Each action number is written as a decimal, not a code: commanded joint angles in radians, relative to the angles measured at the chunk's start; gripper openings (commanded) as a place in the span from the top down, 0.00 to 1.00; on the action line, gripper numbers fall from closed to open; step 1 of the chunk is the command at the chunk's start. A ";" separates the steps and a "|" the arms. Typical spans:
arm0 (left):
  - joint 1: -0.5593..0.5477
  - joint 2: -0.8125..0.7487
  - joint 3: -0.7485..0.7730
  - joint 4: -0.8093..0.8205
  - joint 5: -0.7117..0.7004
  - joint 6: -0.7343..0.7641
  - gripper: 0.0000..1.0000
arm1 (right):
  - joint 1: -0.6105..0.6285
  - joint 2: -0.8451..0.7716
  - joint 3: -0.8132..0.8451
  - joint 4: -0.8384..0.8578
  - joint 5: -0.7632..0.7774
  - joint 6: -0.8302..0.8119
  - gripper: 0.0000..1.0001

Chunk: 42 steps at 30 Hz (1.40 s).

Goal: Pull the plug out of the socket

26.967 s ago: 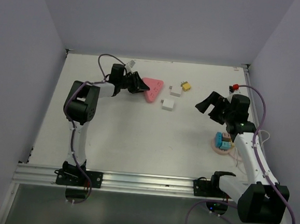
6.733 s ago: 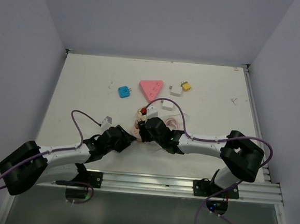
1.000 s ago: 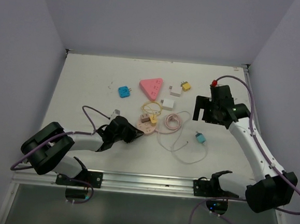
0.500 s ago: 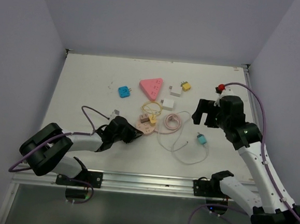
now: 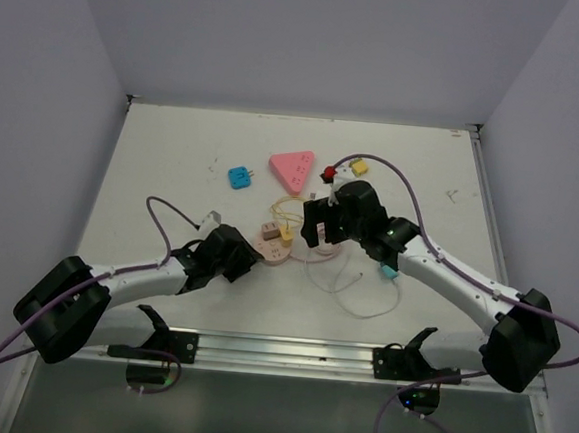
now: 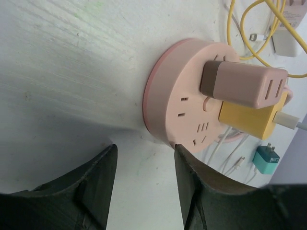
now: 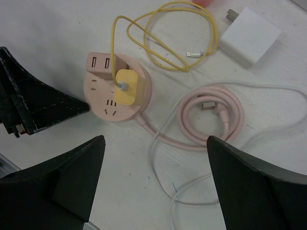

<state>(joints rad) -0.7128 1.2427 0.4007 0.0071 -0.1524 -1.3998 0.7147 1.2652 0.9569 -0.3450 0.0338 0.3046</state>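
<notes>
Approach step, we judge. Yellow plug (image 7: 127, 87) and pink plug (image 6: 242, 84) both sit in the round pink socket (image 6: 187, 105), mid-desk (image 5: 173, 167). Right end effector (image 7: 154, 139) hovers above, spread wide, empty. Left end effector (image 6: 145, 148) sits just beside the socket's rim, parted, gripping nothing. Next we expect left to brace the socket and right to descend onto a plug.
</notes>
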 commanded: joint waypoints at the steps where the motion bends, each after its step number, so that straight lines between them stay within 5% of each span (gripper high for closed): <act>1: 0.018 -0.017 0.058 -0.093 -0.085 0.097 0.45 | 0.040 0.057 0.008 0.158 0.044 -0.035 0.12; 13: 0.069 0.139 0.161 0.059 0.013 0.251 0.43 | 0.120 0.209 0.008 0.271 0.112 -0.013 0.21; 35: 0.067 0.265 0.075 0.076 0.071 0.196 0.50 | 0.183 0.422 0.057 0.377 0.271 0.031 0.48; 38: 0.067 0.274 0.073 0.061 0.070 0.193 0.51 | 0.186 0.444 0.066 0.383 0.276 0.033 0.62; 42: 0.067 0.293 0.082 0.016 0.057 0.188 0.53 | 0.193 0.457 0.091 0.360 0.284 0.044 0.96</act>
<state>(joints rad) -0.6479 1.4719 0.5179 0.1768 -0.0780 -1.2282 0.8921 1.7077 0.9993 -0.0227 0.3042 0.3302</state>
